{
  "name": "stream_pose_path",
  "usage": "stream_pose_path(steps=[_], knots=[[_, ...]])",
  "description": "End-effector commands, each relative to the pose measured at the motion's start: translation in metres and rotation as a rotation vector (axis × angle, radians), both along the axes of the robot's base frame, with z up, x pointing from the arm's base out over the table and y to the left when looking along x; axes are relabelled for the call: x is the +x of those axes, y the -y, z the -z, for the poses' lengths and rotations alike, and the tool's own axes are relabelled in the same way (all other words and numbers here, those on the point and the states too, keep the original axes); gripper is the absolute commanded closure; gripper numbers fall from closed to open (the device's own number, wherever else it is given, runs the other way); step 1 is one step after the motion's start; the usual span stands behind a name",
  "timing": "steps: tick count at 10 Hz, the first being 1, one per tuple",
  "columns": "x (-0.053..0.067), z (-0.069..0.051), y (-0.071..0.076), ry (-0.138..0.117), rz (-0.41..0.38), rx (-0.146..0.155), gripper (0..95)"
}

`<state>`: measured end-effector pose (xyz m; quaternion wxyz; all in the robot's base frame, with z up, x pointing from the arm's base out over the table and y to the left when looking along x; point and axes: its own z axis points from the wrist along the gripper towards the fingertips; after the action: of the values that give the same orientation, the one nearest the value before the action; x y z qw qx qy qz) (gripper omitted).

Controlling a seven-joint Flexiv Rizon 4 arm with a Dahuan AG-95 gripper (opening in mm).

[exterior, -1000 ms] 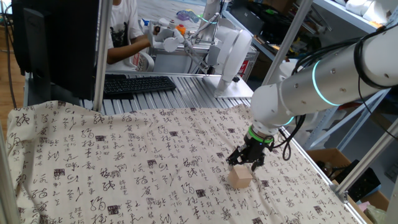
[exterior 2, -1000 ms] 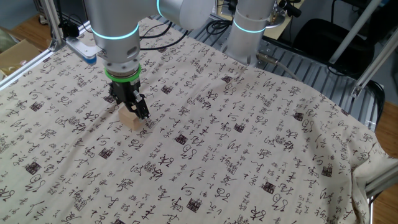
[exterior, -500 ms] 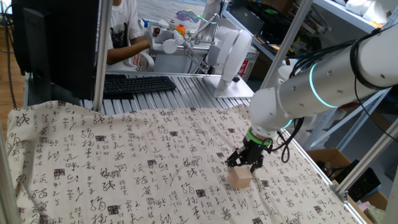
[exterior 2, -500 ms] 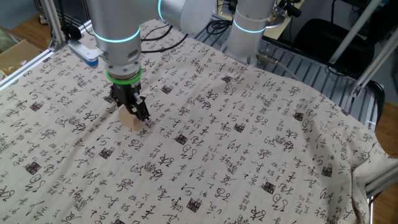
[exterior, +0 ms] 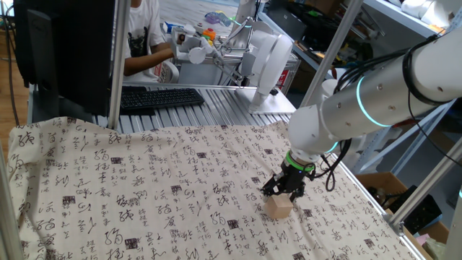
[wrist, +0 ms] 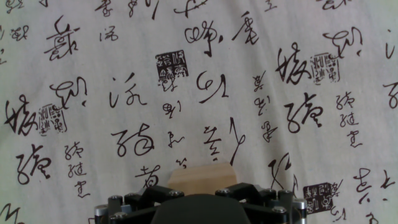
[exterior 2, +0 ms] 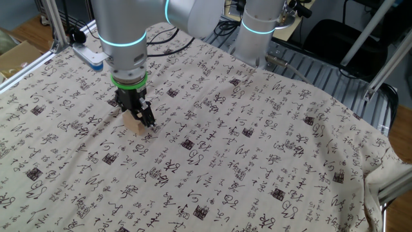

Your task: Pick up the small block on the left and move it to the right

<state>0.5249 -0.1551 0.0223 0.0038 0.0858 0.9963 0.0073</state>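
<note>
The small block [exterior: 280,207] is a plain light tan wooden cube on the printed cloth. In the other fixed view it lies on the left side of the cloth [exterior 2: 132,124]. My gripper [exterior: 282,192] stands directly over it with its jaws spread, one dark finger on each side of the cube's top. In the other fixed view the gripper [exterior 2: 138,117] covers most of the block. In the hand view only the block's far edge [wrist: 203,175] shows above the dark gripper body; the fingertips are hidden there.
A cloth with black calligraphy [exterior: 144,195] covers the table. A black keyboard [exterior: 160,97] and a monitor stand at the back. A second robot base [exterior 2: 259,29] stands behind the cloth. A person sits at the far desk.
The gripper has sunk slightly lower onto the block. The block has not moved.
</note>
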Motion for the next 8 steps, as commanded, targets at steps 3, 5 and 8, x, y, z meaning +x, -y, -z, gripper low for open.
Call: stream_pose_path(steps=[3, 5, 8], knots=[[0.0001, 0.0042, -0.0005, 0.002, -0.004, 0.0, 0.0], [0.0002, 0.006, -0.0005, 0.002, 0.0, 0.001, 0.0], [-0.0001, 0.0084, -0.0003, -0.002, -0.004, 0.001, 0.0]])
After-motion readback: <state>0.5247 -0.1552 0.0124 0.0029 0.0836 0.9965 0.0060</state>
